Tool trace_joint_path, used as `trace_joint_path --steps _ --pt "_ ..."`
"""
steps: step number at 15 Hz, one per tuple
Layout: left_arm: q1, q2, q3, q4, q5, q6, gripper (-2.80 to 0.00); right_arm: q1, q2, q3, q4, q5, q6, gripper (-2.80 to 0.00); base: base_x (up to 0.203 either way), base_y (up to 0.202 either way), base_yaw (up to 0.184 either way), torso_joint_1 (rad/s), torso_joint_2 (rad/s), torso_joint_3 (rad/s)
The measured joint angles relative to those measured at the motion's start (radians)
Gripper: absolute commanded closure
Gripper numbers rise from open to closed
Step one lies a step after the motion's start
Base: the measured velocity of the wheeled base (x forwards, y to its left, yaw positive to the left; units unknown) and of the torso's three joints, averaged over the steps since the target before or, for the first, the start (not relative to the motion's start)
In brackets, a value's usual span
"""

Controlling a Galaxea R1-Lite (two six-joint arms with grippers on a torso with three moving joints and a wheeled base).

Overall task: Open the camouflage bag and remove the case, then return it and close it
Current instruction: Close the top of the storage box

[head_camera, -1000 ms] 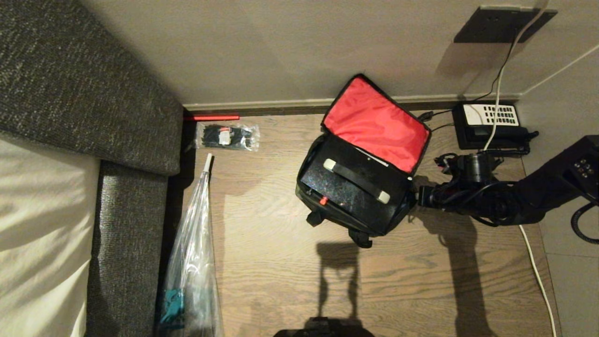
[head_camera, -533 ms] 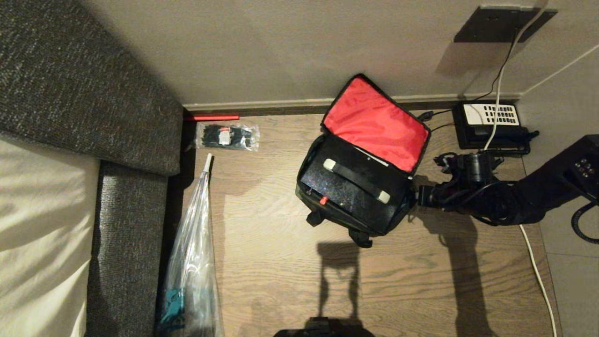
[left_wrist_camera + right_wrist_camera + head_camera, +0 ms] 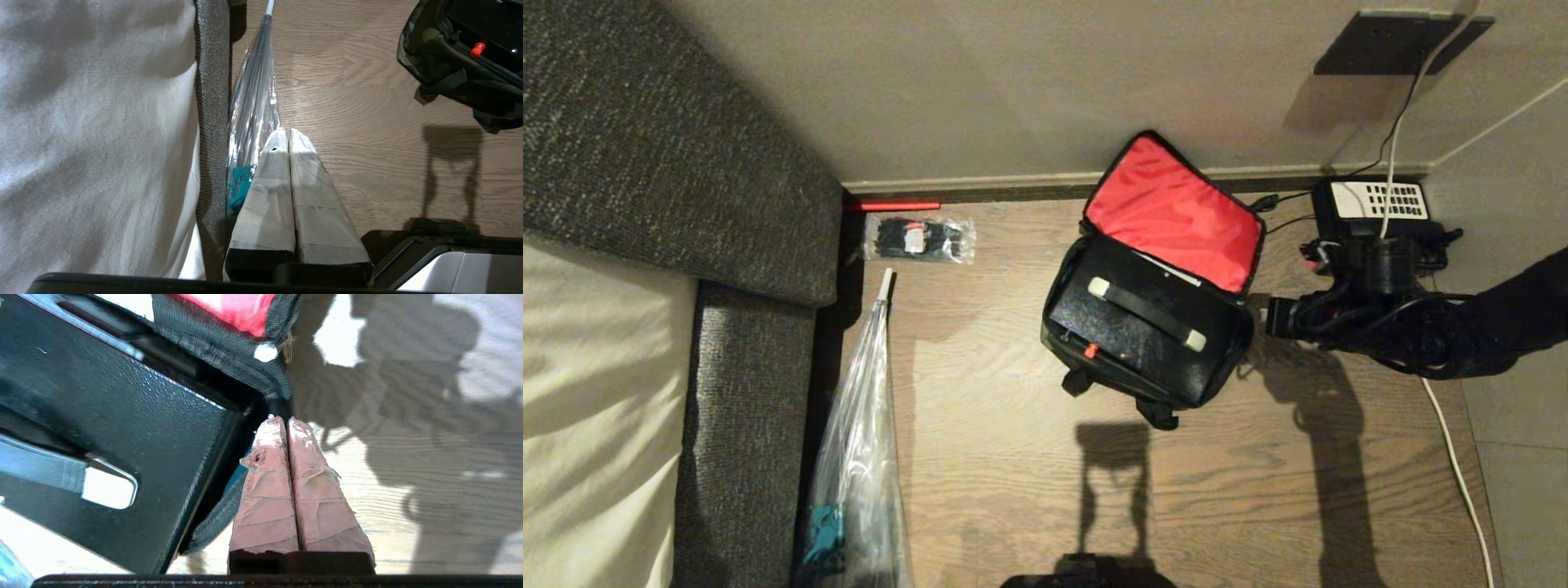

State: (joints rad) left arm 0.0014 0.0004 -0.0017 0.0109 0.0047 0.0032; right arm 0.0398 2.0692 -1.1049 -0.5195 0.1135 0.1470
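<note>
Camouflage bag point(image 3: 1147, 327) sits open on the floor point(image 3: 1013, 457), case point(image 3: 1143, 322) inside. Right gripper point(image 3: 286, 421), pinched shut and empty, hovers beside the bag's corner (left gripper point(image 3: 287, 134) parked, closed); spread fingers before reaching for the strap handle point(image 3: 1145, 314).

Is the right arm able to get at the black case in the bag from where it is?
Probably yes. The bag lies open, its red lid folded back, so the case is uncovered. The right gripper, fingers shut, sits beside the bag's corner with nothing between; it would have to open first.
</note>
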Motion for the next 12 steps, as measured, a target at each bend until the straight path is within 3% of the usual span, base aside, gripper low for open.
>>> trace_joint_path --steps 3,4,12 --pt "0.001 0.0 0.0 0.0 0.0 0.0 0.0 0.005 -0.029 0.049 0.004 0.045 -0.008 0.0 0.0 0.0 0.0 0.0 0.0 0.0" --pt "-0.001 0.0 0.0 0.0 -0.001 0.0 0.0 0.006 -0.028 0.058 0.003 0.053 -0.018 -2.8 0.0 0.0 0.0 0.0 0.0 0.0" --pt "0.0 0.0 0.0 0.0 -0.001 0.0 0.0 0.013 0.044 0.034 -0.013 0.05 -0.045 -2.8 0.0 0.0 0.0 0.0 0.0 0.0"
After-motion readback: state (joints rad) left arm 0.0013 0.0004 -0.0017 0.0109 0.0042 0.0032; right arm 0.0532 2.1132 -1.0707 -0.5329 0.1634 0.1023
